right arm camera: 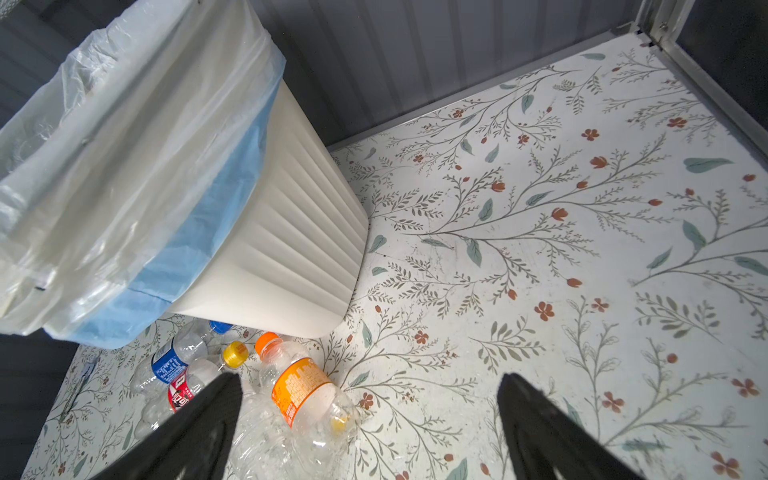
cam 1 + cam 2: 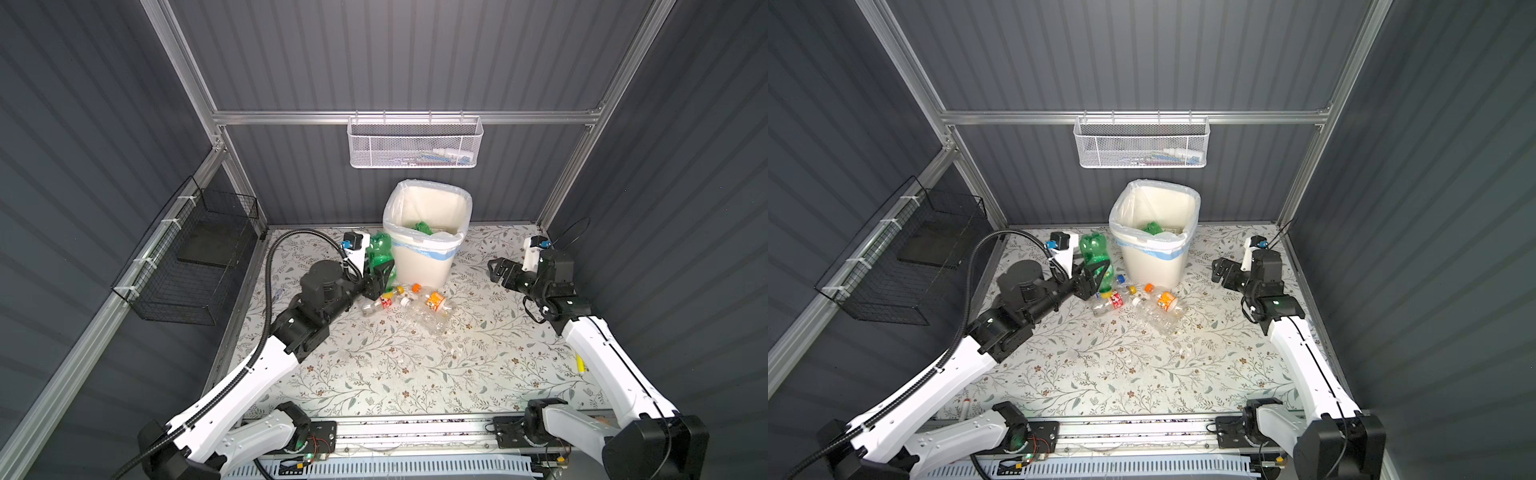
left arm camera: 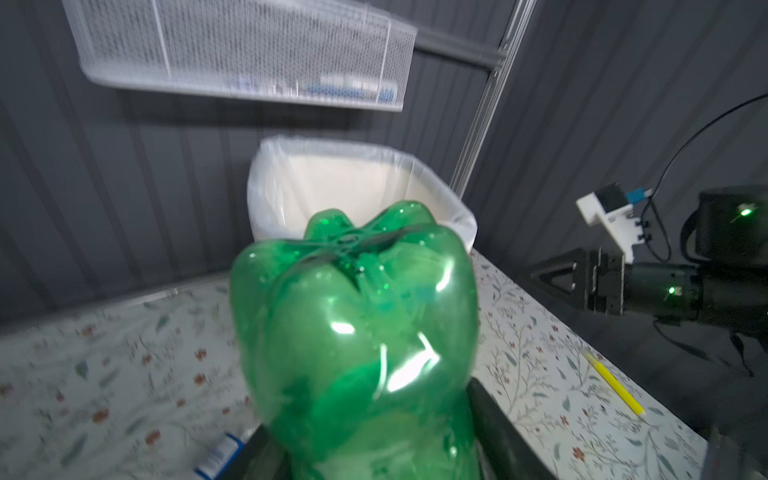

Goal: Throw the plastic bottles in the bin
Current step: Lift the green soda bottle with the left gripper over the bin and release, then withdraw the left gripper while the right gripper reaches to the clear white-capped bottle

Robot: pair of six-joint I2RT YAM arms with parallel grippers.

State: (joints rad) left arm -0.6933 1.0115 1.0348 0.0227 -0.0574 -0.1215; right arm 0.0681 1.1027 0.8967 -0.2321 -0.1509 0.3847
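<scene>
**Left arm.** The left gripper [image 2: 379,275] has its jaws clamped on the green bottle [image 2: 379,248] low on the body, with the base pointing up. This grip keeps the long axis clear of the jaws, so the bottle can probably drop base-first once released. In both top views the bottle is just beside the bin [image 2: 419,262], at its 9 o'clock and outside the rim. In the left wrist view the base [image 3: 353,299] faces the bin opening [image 3: 332,145], so the step in hand appears to be the carry over the rim.

**Right arm.** The right gripper [image 2: 500,268] has its jaws wide apart and empty. It is at the bin's 3 o'clock, well apart from it, which leaves the opening clear for the left arm.

**Remaining work.** The loose bottles [image 2: 415,303] lie on the table [image 2: 395,365] at the bin's 6 o'clock, touching one another. Another green bottle [image 2: 424,227] already lies inside the bin.

**Caution.** The thin wall may buckle or slip under the clamp.
</scene>
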